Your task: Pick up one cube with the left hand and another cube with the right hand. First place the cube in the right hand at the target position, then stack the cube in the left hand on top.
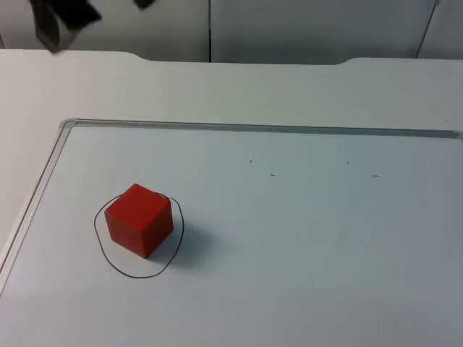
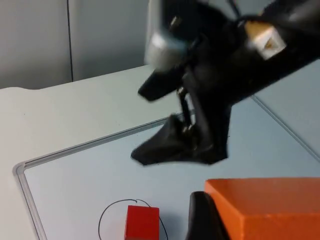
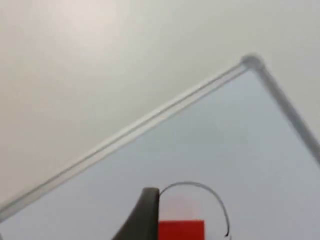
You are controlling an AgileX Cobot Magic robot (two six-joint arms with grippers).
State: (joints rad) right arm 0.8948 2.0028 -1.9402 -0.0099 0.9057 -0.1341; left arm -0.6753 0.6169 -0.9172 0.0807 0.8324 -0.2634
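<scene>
Red cube: the red cube sits inside the hand-drawn black circle on the whiteboard sheet, toward the left of the top view, one corner turned to the camera.
Orange cube: the left wrist view brings in an orange cube, close to the lens and pressed against a black fingertip of the left pincer.
Left pincer: the left pincer is closed on the orange cube, up above the surface; the red cube in its circle lies below and beyond it.
Right arm: the left wrist view also catches the other black arm hanging in the air over the board.
Right pincer: the right pincer shows one dark fingertip just beside the red cube; wide or narrow, I cannot tell.
Top view, arms: dark arm parts up at the far left.
Surface: a white surface carrying a pale board with a thin silver frame; a few tiny dark specks dot the board.
Room: a grey partition wall with a vertical seam stands behind the surface.
</scene>
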